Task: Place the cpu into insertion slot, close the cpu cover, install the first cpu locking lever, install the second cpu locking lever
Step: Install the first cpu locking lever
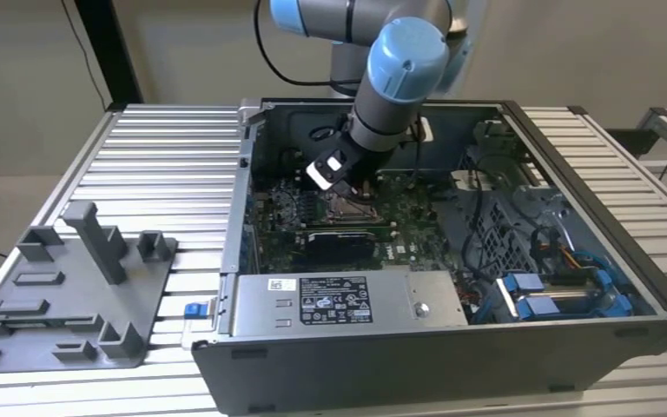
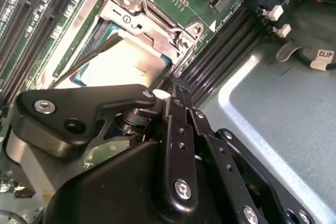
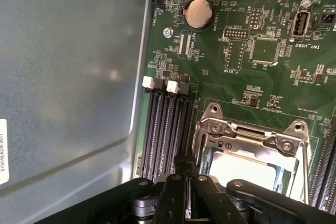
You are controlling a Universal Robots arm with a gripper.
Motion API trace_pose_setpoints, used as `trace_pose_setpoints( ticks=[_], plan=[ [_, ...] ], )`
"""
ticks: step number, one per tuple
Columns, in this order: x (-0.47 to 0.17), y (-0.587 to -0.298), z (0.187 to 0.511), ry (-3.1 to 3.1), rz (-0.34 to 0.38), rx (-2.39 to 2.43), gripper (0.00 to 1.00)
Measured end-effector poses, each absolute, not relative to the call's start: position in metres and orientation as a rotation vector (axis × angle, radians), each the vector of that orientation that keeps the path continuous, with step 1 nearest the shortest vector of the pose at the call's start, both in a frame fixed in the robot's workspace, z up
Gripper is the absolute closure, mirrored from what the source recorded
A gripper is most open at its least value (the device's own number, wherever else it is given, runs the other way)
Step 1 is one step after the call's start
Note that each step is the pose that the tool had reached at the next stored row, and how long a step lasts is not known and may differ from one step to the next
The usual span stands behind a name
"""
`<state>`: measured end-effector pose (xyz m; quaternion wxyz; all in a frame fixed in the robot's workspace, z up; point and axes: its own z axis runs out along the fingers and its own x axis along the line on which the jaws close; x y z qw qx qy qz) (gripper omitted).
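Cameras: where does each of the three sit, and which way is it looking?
Exterior view: off the arm, outside the case, looking down into it; shows the arm, jaws over the board.
First wrist view: on the wrist, looking along the shut jaws at the cover, cpu and memory slots; the jaws' black links show.
Second wrist view: also on the wrist, at another angle, looking past the jaws at the same cover and cpu.
Shared: both wrist views show cover, cpu and jaws.
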<state>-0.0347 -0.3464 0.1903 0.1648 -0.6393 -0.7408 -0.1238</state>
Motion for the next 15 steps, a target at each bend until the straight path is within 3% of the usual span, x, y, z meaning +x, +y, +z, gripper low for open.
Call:
trace_pose_setpoints(
  ticks=[15],
  plan=[
    [-0.035,-0.354,0.238,-2.115,-0.342,-1.828,1.00]
  ],
)
